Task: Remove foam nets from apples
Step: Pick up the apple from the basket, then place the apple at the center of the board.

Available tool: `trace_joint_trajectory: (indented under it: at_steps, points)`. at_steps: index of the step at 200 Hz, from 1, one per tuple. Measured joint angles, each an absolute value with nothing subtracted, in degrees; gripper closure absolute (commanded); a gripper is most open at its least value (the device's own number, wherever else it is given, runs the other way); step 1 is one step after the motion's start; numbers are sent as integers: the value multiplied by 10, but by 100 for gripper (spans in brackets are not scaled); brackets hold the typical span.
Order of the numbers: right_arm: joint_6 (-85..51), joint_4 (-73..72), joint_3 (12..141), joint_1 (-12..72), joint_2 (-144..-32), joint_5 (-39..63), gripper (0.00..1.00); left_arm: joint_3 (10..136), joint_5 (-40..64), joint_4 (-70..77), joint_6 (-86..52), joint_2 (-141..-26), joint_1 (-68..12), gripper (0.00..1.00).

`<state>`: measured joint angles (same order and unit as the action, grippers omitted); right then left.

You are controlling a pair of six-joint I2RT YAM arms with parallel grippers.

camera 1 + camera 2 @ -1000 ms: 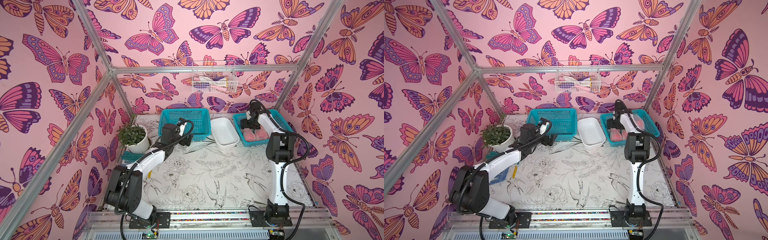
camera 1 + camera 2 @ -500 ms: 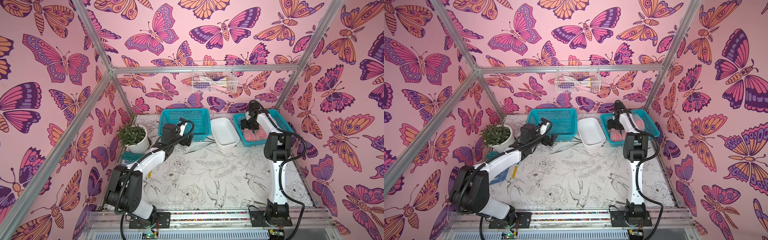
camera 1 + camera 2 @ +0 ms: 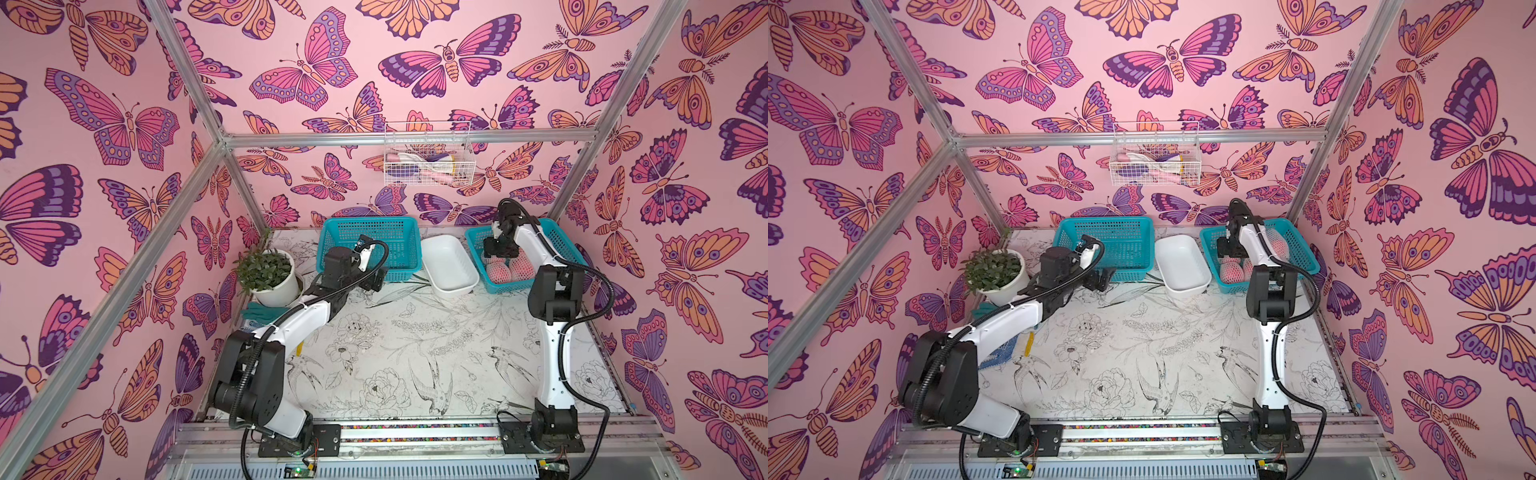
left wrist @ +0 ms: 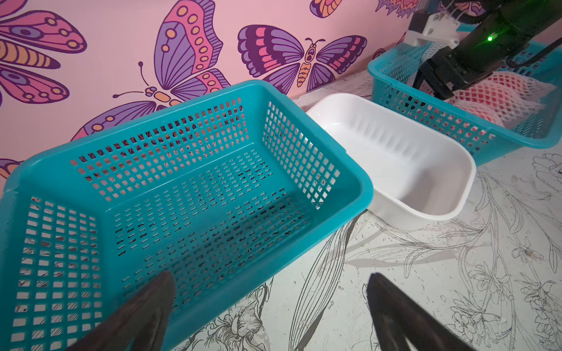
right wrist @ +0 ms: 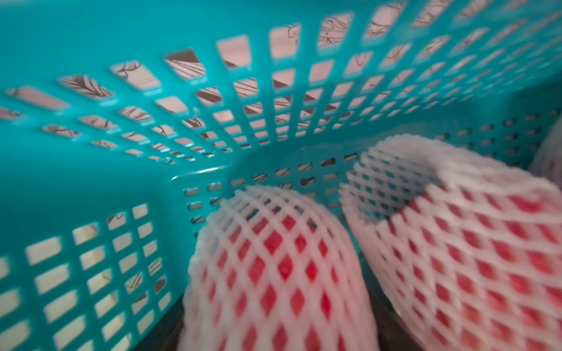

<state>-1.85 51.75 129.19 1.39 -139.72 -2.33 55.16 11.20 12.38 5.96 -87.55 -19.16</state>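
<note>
The flower-printed table [image 3: 415, 345] stretched back from the front rail where both arms were mounted. Partway in, the left hand [image 3: 376, 280] hung well above the table just in front of the left teal basket [image 3: 365, 245]. Its two dark fingers [image 4: 146, 313] were spread wide and held nothing. A potted plant [image 3: 266, 272] stood near that basket, on the left arm's side.

Level with the basket, a white tray [image 3: 446, 262] sat between it and the right teal basket [image 3: 477, 251], just beside each. The apples [image 3: 498, 270] lay in the right teal basket, red showing through the diamond holes of the foam nets [image 5: 273, 258]. Every apple that could be seen was still wrapped.

The right hand [image 3: 500, 257] reached down into this basket at its end nearer the tray, right over the netted fruit. In the blurred right wrist view one netted apple filled the space between dark shapes on either side. A second one [image 5: 471, 243] lay just beside it. Whether the right hand was already pressing on the net could not be told.

Farthest back, a white wire basket [image 3: 428, 156] hung on the butterfly wall.
</note>
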Motion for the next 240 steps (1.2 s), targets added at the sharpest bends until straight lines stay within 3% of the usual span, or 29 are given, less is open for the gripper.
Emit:
trace_joint_trajectory:
  at_steps: [112,153,205,240]
  points:
    - [-8,552,1221,15,-1190,-14,48,549,150,105,40,-806,-222,0]
    - [-2,552,1049,58,-1049,-17,48,549,163,67,19,-786,-231,0]
    - [-28,511,793,201,-843,-17,48,548,172,9,-16,-747,-240,0]
    - [-59,460,679,277,-783,-9,47,526,171,-25,-39,-706,-243,0]
